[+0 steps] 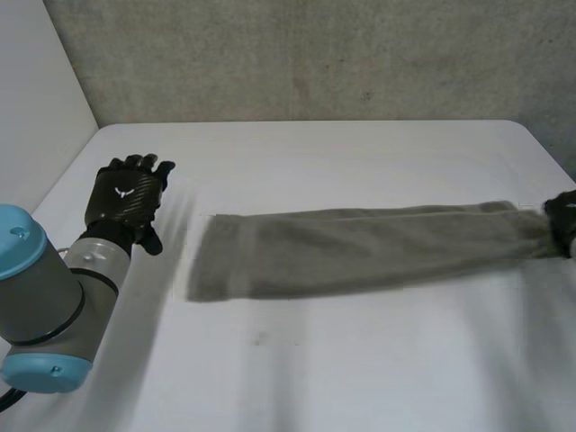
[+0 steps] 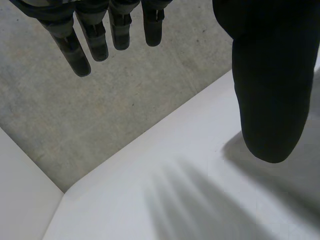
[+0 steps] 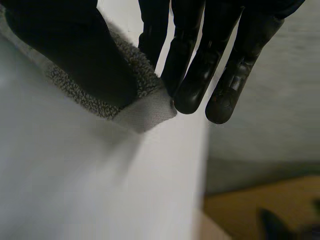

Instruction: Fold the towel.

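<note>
A grey-green towel (image 1: 360,247), folded into a long narrow strip, lies across the white table (image 1: 360,369) from the middle toward its right edge. My right hand (image 1: 564,220) is at the strip's right end. In the right wrist view the thumb of that hand (image 3: 75,55) presses on the hemmed end of the towel (image 3: 145,107), and the fingers (image 3: 200,75) close against it from the other side, pinching the cloth. My left hand (image 1: 126,193) hovers over the table's left part, a short way from the towel's left end. Its fingers (image 2: 95,35) are straight and spread and hold nothing.
A grey concrete wall (image 1: 315,54) runs behind the table, and a white panel (image 1: 36,99) stands along its left side. In the right wrist view the table's edge (image 3: 205,165) drops off just past the towel's end, with floor below.
</note>
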